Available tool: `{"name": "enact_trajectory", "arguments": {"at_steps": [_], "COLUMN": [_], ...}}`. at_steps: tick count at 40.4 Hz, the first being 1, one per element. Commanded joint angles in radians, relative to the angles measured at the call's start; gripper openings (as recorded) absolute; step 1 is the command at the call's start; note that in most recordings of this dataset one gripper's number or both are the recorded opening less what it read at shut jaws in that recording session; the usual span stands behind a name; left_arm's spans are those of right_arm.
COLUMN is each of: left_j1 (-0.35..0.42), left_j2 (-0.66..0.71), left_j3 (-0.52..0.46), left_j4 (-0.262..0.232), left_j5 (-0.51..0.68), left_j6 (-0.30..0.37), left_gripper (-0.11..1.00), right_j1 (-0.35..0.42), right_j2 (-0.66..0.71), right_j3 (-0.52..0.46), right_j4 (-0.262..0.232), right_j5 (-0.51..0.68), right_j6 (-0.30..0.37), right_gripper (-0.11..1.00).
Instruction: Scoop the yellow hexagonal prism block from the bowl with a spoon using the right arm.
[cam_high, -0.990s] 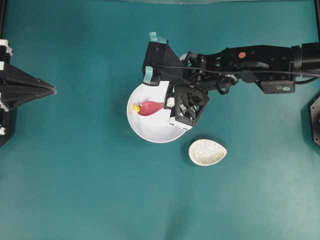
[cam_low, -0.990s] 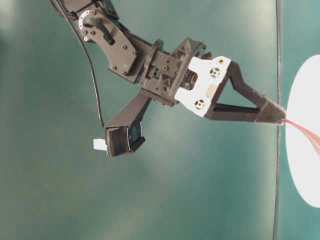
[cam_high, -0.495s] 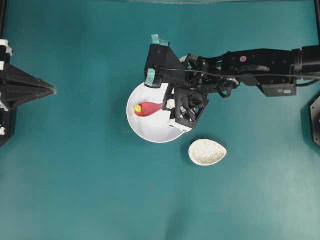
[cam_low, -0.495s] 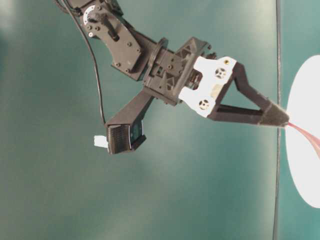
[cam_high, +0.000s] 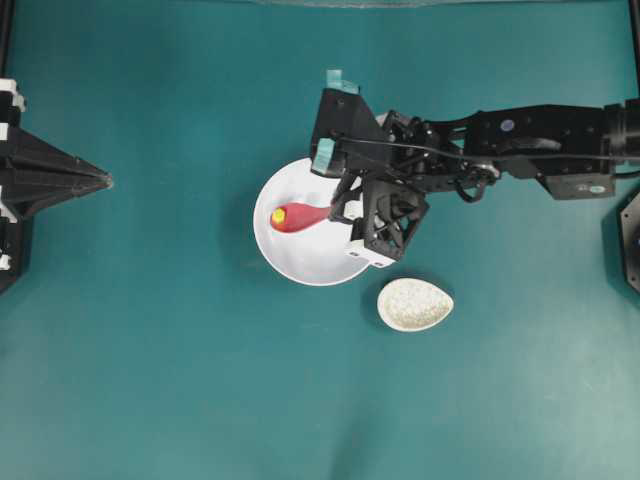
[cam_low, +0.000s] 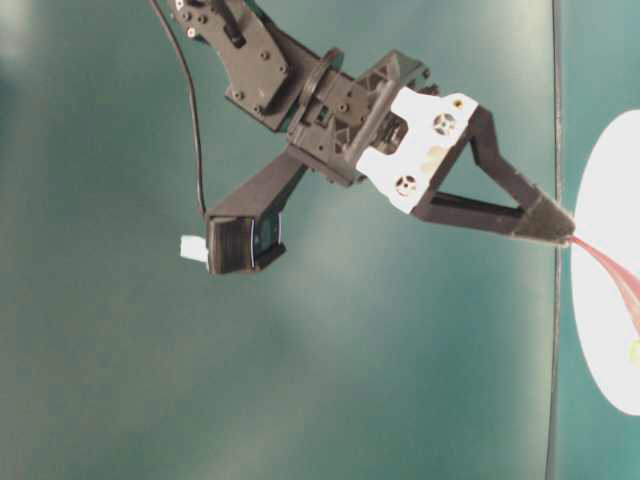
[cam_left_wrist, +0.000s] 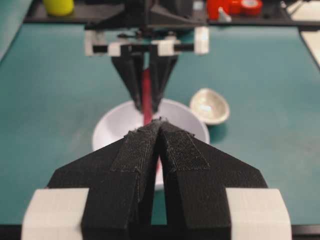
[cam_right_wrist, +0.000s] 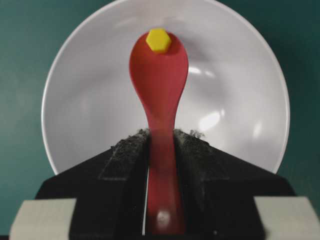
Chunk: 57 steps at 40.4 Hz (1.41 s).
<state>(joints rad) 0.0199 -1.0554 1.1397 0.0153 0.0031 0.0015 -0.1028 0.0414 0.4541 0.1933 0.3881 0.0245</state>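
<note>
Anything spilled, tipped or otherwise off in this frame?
Nothing stands out. The bowl sits upright, the right gripper is shut on the spoon, and the yellow block rests at the tip of the spoon's head, inside the bowl's rim. The spoon rest lies apart from the bowl.

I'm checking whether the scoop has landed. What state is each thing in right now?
Right pincer: shut on the spoon's handle.
Spoon: held over the bowl, head pointing away from the pincer.
Yellow hexagonal block: sitting at the tip of the spoon's head.
White bowl: upright on the table.
Speckled spoon rest: empty, beside the bowl.
Left pincer: shut, empty.
</note>
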Motion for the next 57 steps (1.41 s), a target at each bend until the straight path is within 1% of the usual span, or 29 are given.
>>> {"name": "enact_trajectory", "arguments": {"at_steps": [1, 9, 15, 29, 47, 57], "left_j1": [0.003, 0.003, 0.003, 0.003, 0.002, 0.003], "left_j2": [0.003, 0.003, 0.003, 0.003, 0.008, 0.008], "left_j3": [-0.02, -0.02, -0.02, -0.02, -0.018, -0.018], "left_j4": [0.003, 0.003, 0.003, 0.003, 0.003, 0.003], "left_j5": [-0.005, -0.005, -0.005, -0.006, -0.005, -0.006], "left_j6": [0.0, 0.0, 0.0, 0.0, 0.002, 0.0], "left_gripper": [0.02, 0.02, 0.02, 0.02, 0.02, 0.02], "right_j1": [0.005, 0.009, 0.017, 0.031, 0.049, 0.061], "right_j2": [-0.044, -0.072, -0.097, -0.135, -0.141, -0.144], "right_j3": [0.008, 0.054, 0.097, 0.212, 0.327, 0.377], "right_j4": [0.003, 0.003, 0.003, 0.003, 0.0, -0.011], "right_j5": [-0.037, -0.107, -0.183, -0.394, -0.65, -0.724], "right_j6": [-0.002, -0.002, -0.002, -0.003, -0.005, -0.008], "right_gripper": [0.23, 0.23, 0.23, 0.23, 0.23, 0.23]}}
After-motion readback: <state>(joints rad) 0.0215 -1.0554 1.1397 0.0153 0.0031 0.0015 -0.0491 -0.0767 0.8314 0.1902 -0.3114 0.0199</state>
